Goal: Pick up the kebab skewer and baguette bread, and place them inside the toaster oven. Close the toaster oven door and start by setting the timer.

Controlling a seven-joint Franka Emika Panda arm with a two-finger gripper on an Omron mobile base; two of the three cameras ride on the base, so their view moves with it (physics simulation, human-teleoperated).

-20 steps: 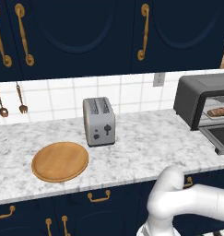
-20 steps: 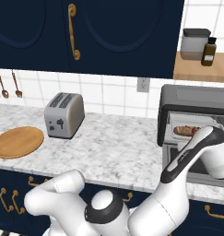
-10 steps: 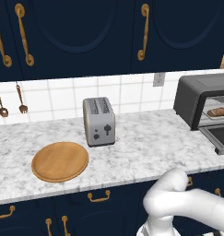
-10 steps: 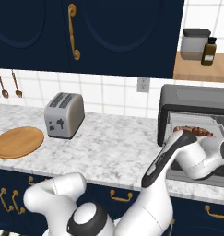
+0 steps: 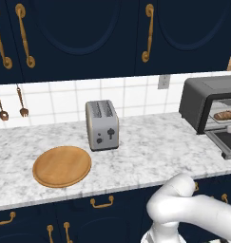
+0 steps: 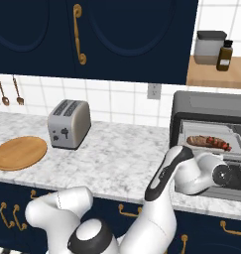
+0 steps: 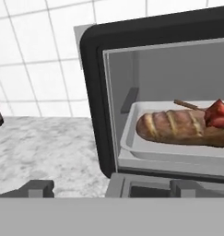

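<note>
1 baguette [image 7: 174,127], 1 skewer [image 7: 217,113], 1 plate [image 5: 62,166]

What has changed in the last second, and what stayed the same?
The arm has drawn back and down: its forearm, raised before the toaster oven opening a second ago, now lies low over the open toaster oven door. Nothing was gripped or released. The baguette bread and kebab skewer remain in the tray inside. The silver toaster and wooden plate did not move.

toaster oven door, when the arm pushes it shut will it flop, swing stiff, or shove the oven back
The toaster oven door lies folded down flat, so it probably swings up rigidly on its hinge. The toaster oven looks boxy and squat, so unlikely to tip, though it might slide on the smooth marble counter.
</note>
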